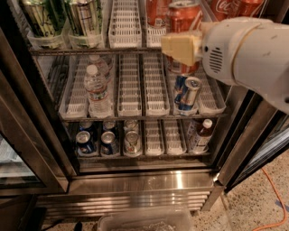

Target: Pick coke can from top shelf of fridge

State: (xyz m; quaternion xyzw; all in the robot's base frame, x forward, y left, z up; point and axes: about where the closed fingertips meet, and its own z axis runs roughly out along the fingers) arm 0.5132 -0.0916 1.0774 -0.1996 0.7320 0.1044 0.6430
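Note:
The coke can (183,20), red with a silver top rim, is held at the front edge of the top shelf (90,51) of the fridge (135,181). My gripper (177,48) is shut on it; one cream finger (181,45) lies across the can's middle, and the white arm comes in from the right. The can's lower part shows below the finger, in front of the shelf wire. More red cans stand behind it on the top shelf (157,12) and at the upper right (232,6).
Tall green-and-silver cans (83,16) and an empty white slotted lane (124,22) share the top shelf. Water bottles (95,88) and blue-and-silver cans (187,92) stand below. Several cans (106,142) and a bottle (201,133) sit on the lowest rack. An orange cable (271,198) lies on the floor.

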